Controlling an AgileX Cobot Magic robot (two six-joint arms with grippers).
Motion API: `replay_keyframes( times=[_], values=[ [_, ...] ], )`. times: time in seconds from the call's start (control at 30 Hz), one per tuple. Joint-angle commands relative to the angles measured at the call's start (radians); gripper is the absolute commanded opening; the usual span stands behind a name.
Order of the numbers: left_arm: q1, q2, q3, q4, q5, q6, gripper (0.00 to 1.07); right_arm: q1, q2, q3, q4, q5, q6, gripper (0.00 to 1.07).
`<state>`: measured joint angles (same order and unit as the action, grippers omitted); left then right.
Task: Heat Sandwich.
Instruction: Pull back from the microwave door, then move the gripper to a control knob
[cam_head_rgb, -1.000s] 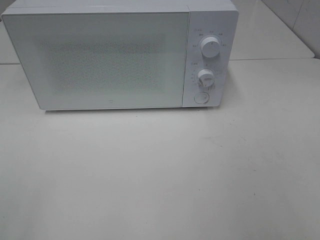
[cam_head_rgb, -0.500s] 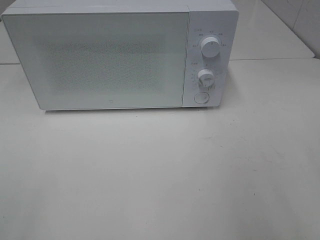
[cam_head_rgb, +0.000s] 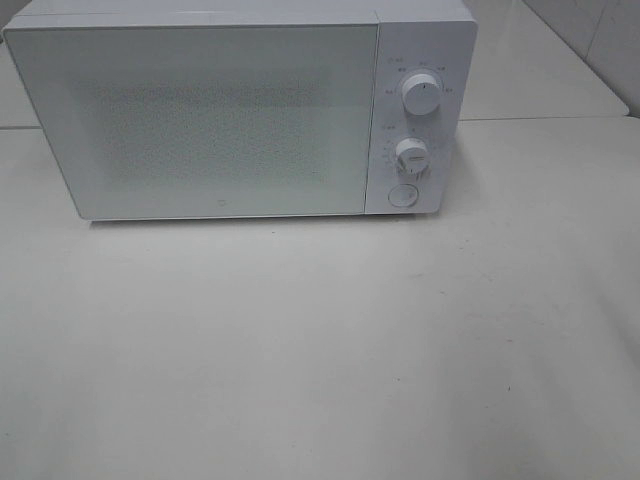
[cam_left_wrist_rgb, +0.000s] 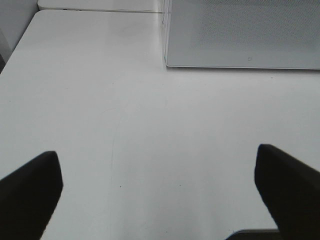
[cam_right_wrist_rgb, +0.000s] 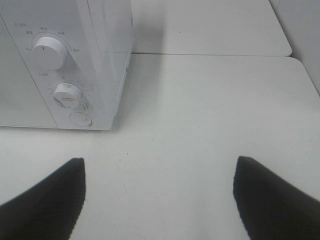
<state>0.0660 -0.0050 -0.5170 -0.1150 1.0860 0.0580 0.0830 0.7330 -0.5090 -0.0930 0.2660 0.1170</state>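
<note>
The sandwich is out of view in every frame. A white microwave (cam_head_rgb: 240, 110) stands at the back of the white table (cam_head_rgb: 320, 350) with its door (cam_head_rgb: 200, 120) shut. Neither arm shows in the high view. My left gripper (cam_left_wrist_rgb: 157, 192) is open above bare table, its dark fingers (cam_left_wrist_rgb: 30, 192) wide apart, with the microwave's lower door edge (cam_left_wrist_rgb: 240, 62) ahead. My right gripper (cam_right_wrist_rgb: 160, 195) is open too, empty, near the microwave's control panel (cam_right_wrist_rgb: 60, 75).
The panel carries two round knobs (cam_head_rgb: 420, 95) (cam_head_rgb: 411, 155) and a round button (cam_head_rgb: 402, 196). A second table surface (cam_head_rgb: 540, 70) lies behind on the right, with a seam between the tables. The table's left edge (cam_left_wrist_rgb: 20, 45) shows in the left wrist view.
</note>
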Motion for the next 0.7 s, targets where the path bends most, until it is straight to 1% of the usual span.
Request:
replay_keyframes(
  times=[0.03,0.07,0.33,0.4,0.5,0.53,0.63,0.7],
  values=[
    [0.003,-0.022,0.001,-0.008,-0.012,-0.005,0.98,-0.009,0.061,0.005,-0.001,-0.094,0.011,0.76],
    [0.003,-0.022,0.001,-0.008,-0.012,-0.005,0.98,-0.009,0.096,0.005,-0.001,-0.139,0.011,0.76],
    [0.003,-0.022,0.001,-0.008,-0.012,-0.005,0.98,-0.009,0.242,0.005,-0.001,-0.266,0.01,0.76],
    [0.003,-0.022,0.001,-0.008,-0.012,-0.005,0.98,-0.009,0.318,0.005,-0.001,-0.346,0.006,0.76],
    [0.003,-0.022,0.001,-0.008,-0.012,-0.005,0.98,-0.007,0.365,0.005,-0.001,-0.4,0.003,0.76],
    [0.003,-0.022,0.001,-0.008,-0.012,-0.005,0.98,-0.007,0.41,0.005,0.006,-0.458,-0.009,0.76],
    [0.003,-0.022,0.001,-0.008,-0.012,-0.005,0.98,-0.007,0.454,0.005,0.035,-0.511,-0.048,0.76],
    [0.003,-0.022,0.001,-0.008,-0.012,-0.005,0.98,-0.004,0.506,0.005,0.105,-0.585,-0.117,0.76]
  ],
)
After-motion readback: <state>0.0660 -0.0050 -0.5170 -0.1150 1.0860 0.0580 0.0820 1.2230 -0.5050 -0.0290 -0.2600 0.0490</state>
